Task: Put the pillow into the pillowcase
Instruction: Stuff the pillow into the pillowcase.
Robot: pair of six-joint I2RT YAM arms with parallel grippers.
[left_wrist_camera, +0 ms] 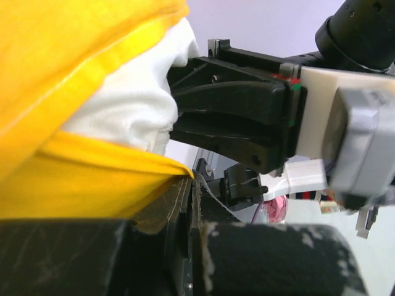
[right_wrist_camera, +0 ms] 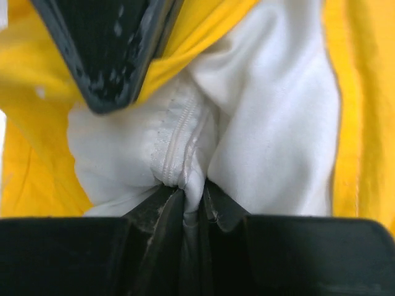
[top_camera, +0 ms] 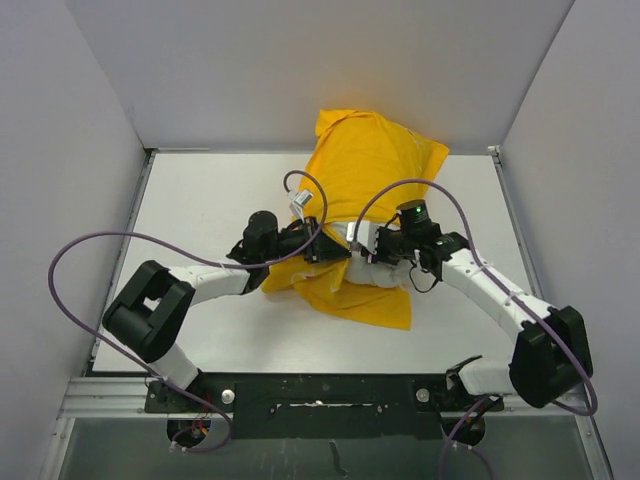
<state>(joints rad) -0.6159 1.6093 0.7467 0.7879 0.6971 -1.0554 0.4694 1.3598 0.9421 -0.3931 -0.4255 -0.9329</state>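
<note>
In the right wrist view, the right pincer [right_wrist_camera: 185, 206] is pressed together on a gathered fold of the pillow [right_wrist_camera: 271, 123], right at its stitched seam. Beyond it the pillowcase [right_wrist_camera: 364, 92] flanks the white on both sides, and the left pincer [right_wrist_camera: 106, 92] reaches in as a dark tip from above. The left wrist view shows what that one hides: the left pincer pinches the pillowcase's lower hem, the pillow bulges from the mouth just above, and the right pincer bites it from the side. Only the top view shows the whole: the pillow is mostly inside the pillowcase, which lies mid-table [top_camera: 210, 200] with its far end near the back wall.
</note>
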